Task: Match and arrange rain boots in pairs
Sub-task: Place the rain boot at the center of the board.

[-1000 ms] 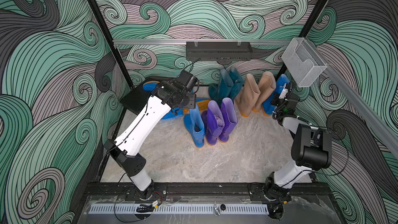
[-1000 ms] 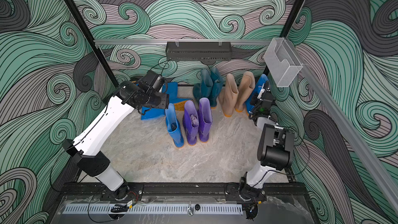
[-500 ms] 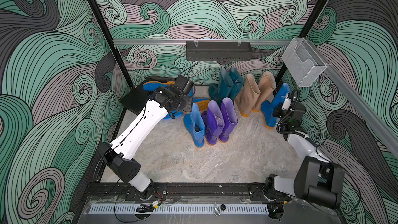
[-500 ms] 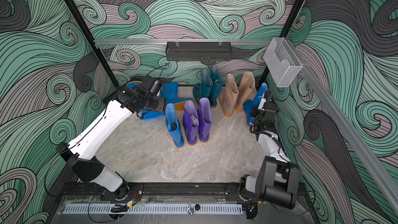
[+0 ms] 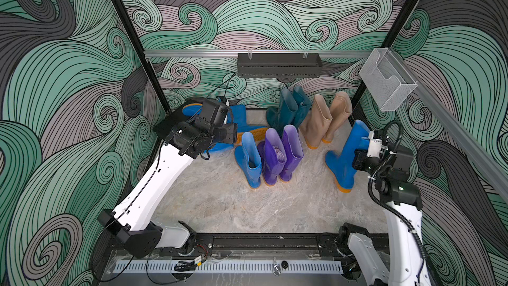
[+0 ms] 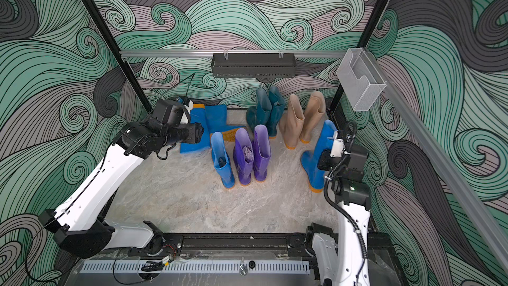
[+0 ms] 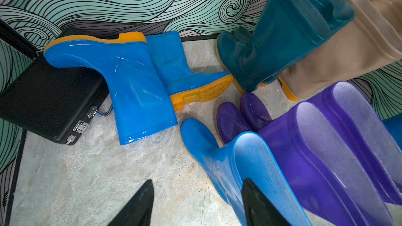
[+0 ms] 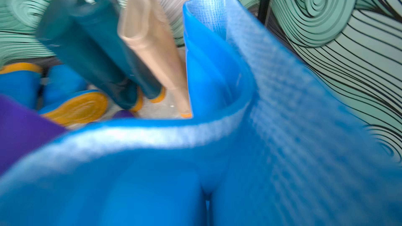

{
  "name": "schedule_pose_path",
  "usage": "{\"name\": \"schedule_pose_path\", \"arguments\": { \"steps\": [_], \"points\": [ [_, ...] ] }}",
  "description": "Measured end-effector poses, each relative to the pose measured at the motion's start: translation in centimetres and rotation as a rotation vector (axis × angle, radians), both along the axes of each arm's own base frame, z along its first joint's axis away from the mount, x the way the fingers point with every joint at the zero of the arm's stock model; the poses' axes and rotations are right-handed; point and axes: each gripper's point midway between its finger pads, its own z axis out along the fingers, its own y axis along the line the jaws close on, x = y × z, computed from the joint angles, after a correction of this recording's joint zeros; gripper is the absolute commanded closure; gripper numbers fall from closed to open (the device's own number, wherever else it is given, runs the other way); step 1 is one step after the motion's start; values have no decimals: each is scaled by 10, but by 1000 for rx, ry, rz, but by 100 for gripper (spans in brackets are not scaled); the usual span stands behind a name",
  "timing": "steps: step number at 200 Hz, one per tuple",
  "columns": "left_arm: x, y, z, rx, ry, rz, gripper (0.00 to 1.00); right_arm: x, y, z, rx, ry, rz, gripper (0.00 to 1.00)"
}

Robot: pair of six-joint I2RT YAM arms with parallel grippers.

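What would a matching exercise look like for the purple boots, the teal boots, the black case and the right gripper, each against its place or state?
1. purple boots
2. teal boots
3. black case
4. right gripper

a. shut on the leaning blue boot
b. beside the beige boots, by the back wall
c. partly under a fallen blue boot
d. beside the upright blue boot

Pairs: 1-d, 2-b, 3-c, 4-a.

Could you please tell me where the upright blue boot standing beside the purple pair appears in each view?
Both top views: the upright blue boot stands mid-floor, left of the purple pair.
Left wrist: close foreground, by the open left gripper, beside that pair.
Right wrist: not in it; the blue filling it is a different blue boot.
Shared landmark: the purple pair, in all four.
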Motion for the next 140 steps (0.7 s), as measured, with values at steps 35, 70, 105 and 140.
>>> {"name": "schedule_pose_path", "arguments": {
  "steps": [35,70,105,140],
  "points": [
    [-3,-4,-3,-19,1,-21,34,-22,32,46,43,-21,147,100],
    [-7,-5,-2,-40,-5,-37,34,-38,60,67,118,-14,279,100],
    [-6,-8,-1,-53,-10,-47,34,-40,81,90,221,-58,377,100],
    [-5,-11,-1,-62,-15,-52,34,-31,93,118,303,-142,444,100]
  ]
}}
